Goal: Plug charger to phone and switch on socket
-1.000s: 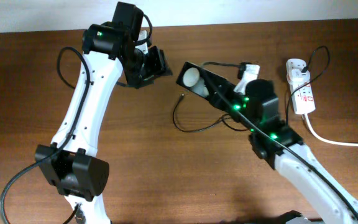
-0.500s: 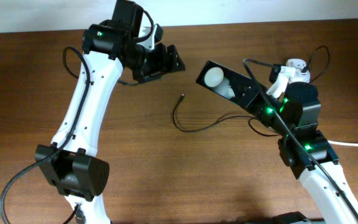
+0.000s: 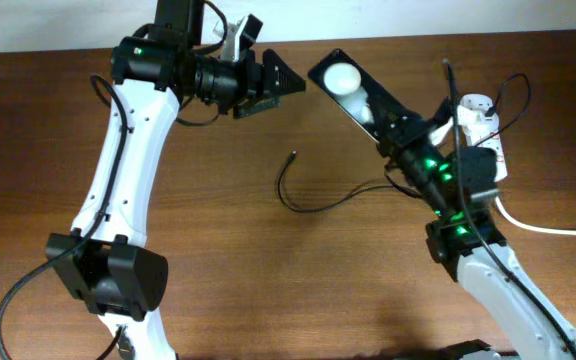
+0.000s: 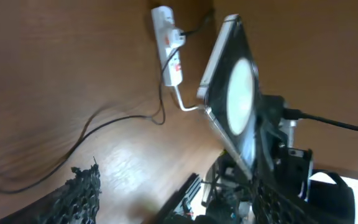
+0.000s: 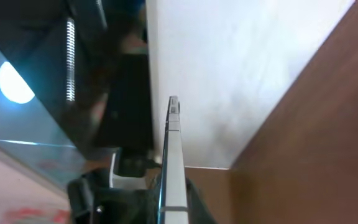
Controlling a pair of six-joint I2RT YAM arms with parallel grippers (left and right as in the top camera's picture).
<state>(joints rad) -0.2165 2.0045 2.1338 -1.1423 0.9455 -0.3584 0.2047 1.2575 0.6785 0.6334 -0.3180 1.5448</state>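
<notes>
Overhead view: my right end effector is clamped shut on the lower end of the phone and holds it up off the desk, slanted, with its free end pointing toward the far edge. One white round shape on the phone faces the camera. My left end effector hangs just beside that free end without touching it, its fingers spread wide with nothing between them.

The charger is plugged into the socket. Its thin black cable curls in an open loop on the desk between the two arms and the small plug tip points up and away, well apart from the phone. The cable runs on under my right arm.

The socket lies at the right side of the desk, partly hidden behind my right arm, and its thick white cord trails off to the right edge.

From the left wrist camera I see the phone tilted and nearly edge-on, with the socket flat on the desk beyond it. I cannot tell how its switch stands.

The right wrist camera shows the phone only as a thin edge.
</notes>
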